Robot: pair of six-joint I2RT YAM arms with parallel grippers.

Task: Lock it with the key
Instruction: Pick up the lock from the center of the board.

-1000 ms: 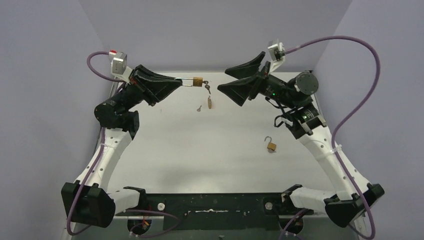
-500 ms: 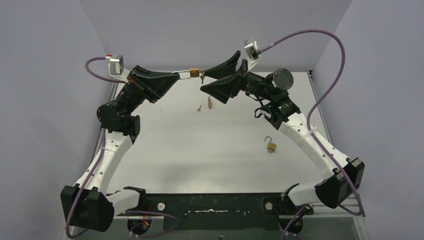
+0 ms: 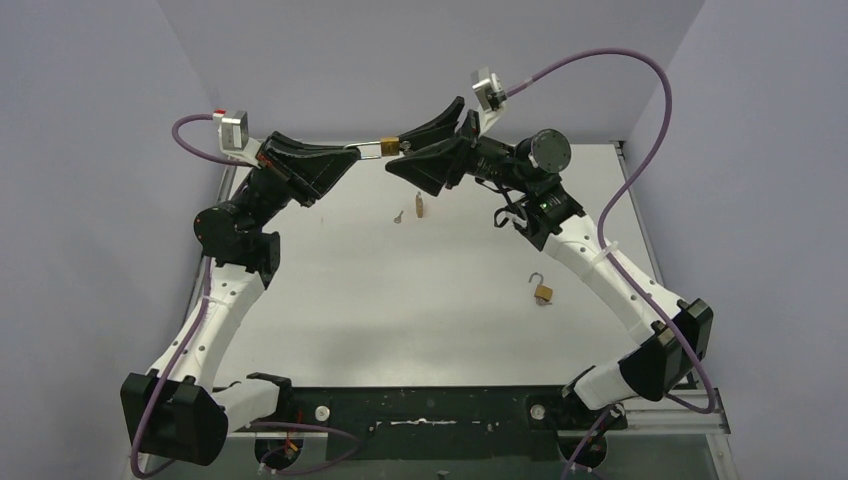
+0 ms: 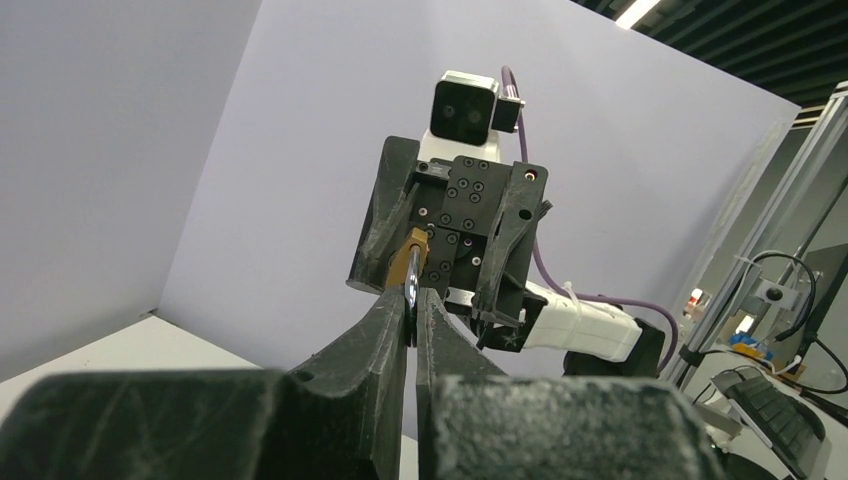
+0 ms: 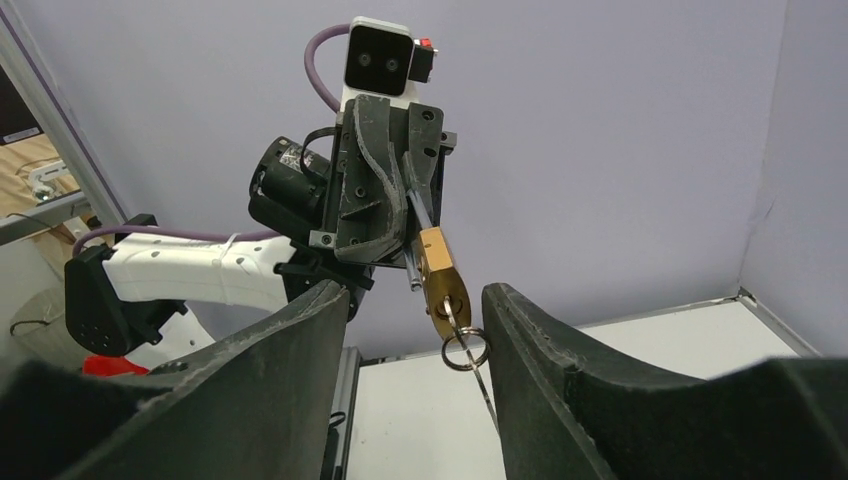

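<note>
Clamped tight on the shackle (image 3: pixel 371 151), the left claw (image 3: pixel 358 153) holds the brass padlock (image 3: pixel 389 147) high above the worktop's (image 3: pixel 400 290) far side. The half-open right claw (image 5: pixel 417 292) brackets the lock body and dangling key ring (image 5: pixel 465 350), gripping neither.

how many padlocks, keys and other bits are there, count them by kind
padlocks: 2 (held padlock in the left gripper, open padlock on the table)
key rings: 1 (key ring hanging from the held padlock)
keys: 3 (one in the held padlock, one hanging from its ring, one loose on the table)
unclear: 1 (small tan item beside the loose key, too small to tell)
total: 7
</note>
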